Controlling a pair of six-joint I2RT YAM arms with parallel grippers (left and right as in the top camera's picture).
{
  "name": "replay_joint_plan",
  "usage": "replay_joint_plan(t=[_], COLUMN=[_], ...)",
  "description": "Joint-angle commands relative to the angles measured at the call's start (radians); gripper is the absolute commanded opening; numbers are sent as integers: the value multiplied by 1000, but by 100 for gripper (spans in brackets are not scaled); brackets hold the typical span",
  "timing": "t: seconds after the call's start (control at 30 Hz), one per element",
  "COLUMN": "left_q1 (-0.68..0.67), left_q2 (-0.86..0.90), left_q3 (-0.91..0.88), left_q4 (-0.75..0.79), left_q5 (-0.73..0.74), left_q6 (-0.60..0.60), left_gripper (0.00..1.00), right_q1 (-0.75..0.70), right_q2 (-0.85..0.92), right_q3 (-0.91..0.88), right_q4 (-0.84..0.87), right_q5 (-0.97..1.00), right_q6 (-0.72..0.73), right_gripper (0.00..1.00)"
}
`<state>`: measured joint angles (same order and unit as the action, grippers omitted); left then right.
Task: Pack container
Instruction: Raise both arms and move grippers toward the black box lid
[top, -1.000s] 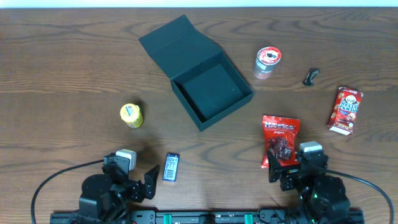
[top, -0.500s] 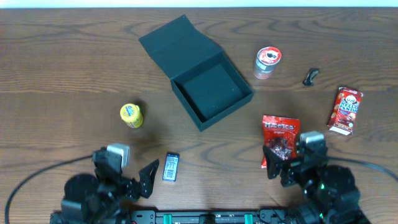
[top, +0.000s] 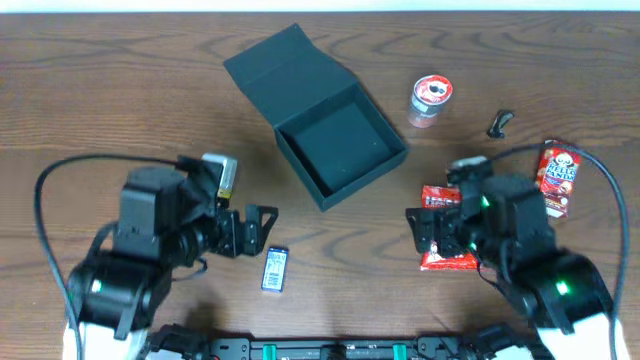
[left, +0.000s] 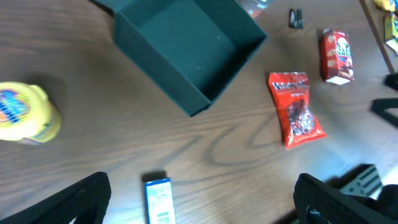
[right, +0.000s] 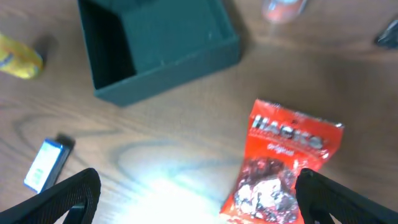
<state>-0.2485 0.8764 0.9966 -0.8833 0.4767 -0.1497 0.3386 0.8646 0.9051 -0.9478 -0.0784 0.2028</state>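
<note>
Left wrist: shows most of the yellow round plastic tub (left: 25, 115), which the left arm mostly hides from above
Right wrist: shows whole the red foil snack bag (right: 283, 165), partly under the right arm from above
Overhead: only here the dark teal-black square cardboard box (top: 340, 150) shows whole with its flat lid (top: 285, 75), folded back open on the wooden table (top: 100, 100)
Box position: ahead of both jaws and between them, touching neither; right-front of the left jaws, left-front of the right jaws
Left jaws: spread wide, holding nothing
Right jaws: spread wide, holding nothing
</note>
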Motion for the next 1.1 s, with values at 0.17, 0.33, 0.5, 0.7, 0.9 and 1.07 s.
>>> replay_joint_plan(t=[0.17,0.33,0.5,0.7,0.9,1.07], left_q1=[6,6,6,6,6,6], left_q2=[122,164,241,381,465,521], left_q3=[44,44,44,45,49,76], left_q4=[6,-61,-76,-42,100,177], left_q5=[92,88,6,14,14,13], left_q6=[-5,-3,-57,-56,-137,-199], left_gripper=[95,95,95,95,95,95], right_q1=[-5,-5,-21,-60,-61,-66], right_q2=[140,176,211,302,381,430], right_q3=[31,31,31,47,139,191], right_q4=[-14,-3,-6,-8,38,97], right_q5=[-87,-83,-83,-99,-106,-105], right_q6=[13,14,92,85,-2,-19], right_gripper=[99,99,99,99,99,99])
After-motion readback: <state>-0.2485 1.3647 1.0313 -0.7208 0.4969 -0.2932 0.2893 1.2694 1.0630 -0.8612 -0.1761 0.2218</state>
